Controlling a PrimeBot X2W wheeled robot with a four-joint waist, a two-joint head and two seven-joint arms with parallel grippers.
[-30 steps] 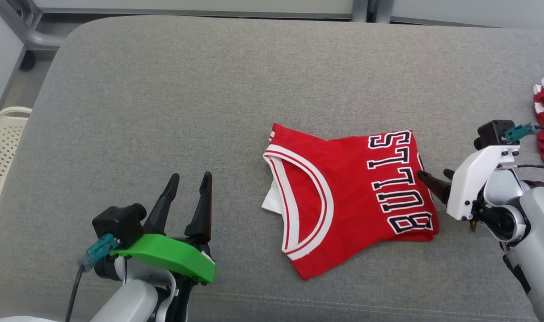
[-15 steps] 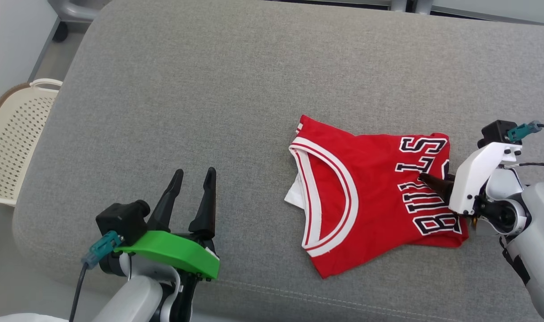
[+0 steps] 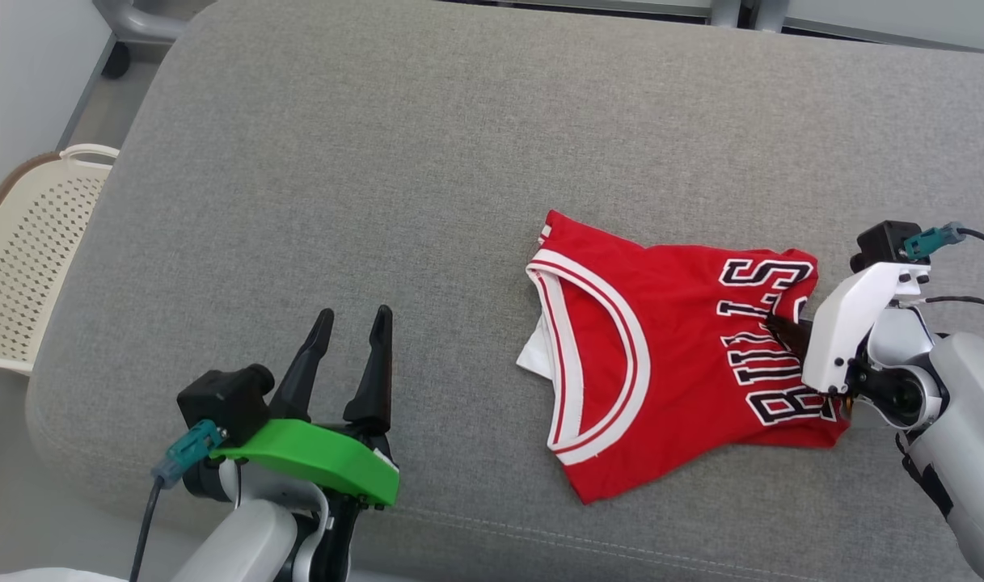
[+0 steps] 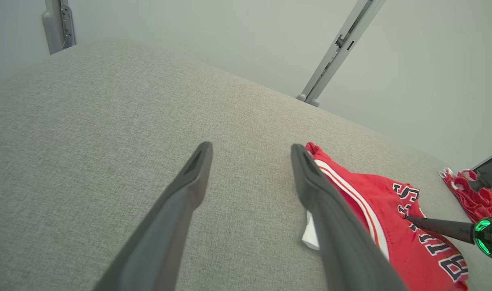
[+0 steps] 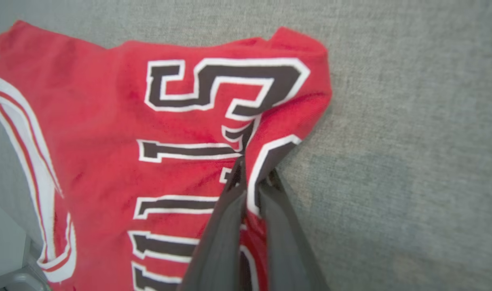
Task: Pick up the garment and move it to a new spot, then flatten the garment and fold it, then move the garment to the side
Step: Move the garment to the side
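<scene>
Clamping the red jersey (image 3: 661, 364) lettered "BULLS" is the right hand (image 3: 773, 323); the left hand (image 3: 352, 315) stands spread.

The garment (image 3: 669, 347) is soft red cloth, matt and finely knit, with flat white banding and smooth black-and-white lettering. The cushion (image 3: 427, 162) is covered in grey woven cloth, coarse-grained and dull. The left tool (image 3: 352, 314) has dark matt fingers, plastic or rubber by the look, behind a green cover (image 3: 314, 461) of smooth, faintly shiny plastic. The right tool (image 5: 254, 167) has the same dark matt fingers and a white shell (image 3: 843, 331) of smooth plastic. The basket (image 3: 23, 267) is cream perforated plastic. The frame post (image 4: 334, 52) looks like grey painted metal.
</scene>
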